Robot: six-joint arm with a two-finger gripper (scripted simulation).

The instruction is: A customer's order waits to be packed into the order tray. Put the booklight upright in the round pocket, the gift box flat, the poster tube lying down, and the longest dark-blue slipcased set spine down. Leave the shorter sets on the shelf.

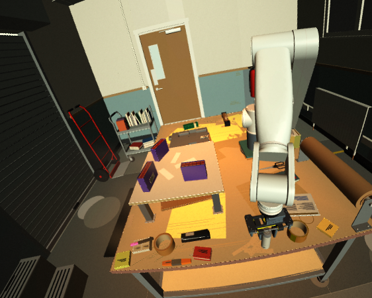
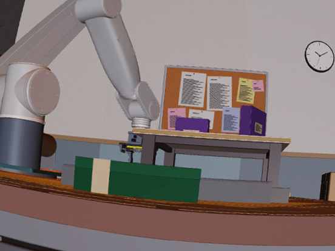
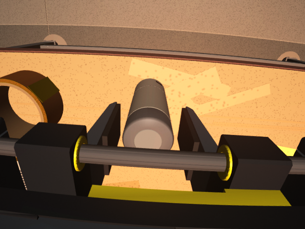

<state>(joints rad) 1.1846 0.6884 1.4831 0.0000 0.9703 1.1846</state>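
My gripper (image 1: 266, 230) (image 3: 148, 138) is open, low over the near edge of the table, holding nothing. A grey cylinder, the booklight (image 1: 265, 240) (image 3: 148, 114), stands upright on the table between its fingers. The green gift box (image 2: 136, 179) (image 1: 190, 125) lies flat at the far end of the table beside the grey order tray (image 1: 190, 136) (image 2: 235, 189). Three dark-blue slipcased sets (image 1: 194, 170) (image 1: 147, 176) (image 1: 160, 149) rest on the raised shelf (image 1: 178, 175). The poster tube is not in sight.
A door and a book cart stand behind the table. A tape roll (image 1: 297, 231) (image 3: 27, 98) lies right of my gripper. Another tape roll (image 1: 164, 243), a black case (image 1: 195, 235), a red booklet (image 1: 202, 253) and markers lie left. A brown paper roll (image 1: 334, 170) runs along the right edge.
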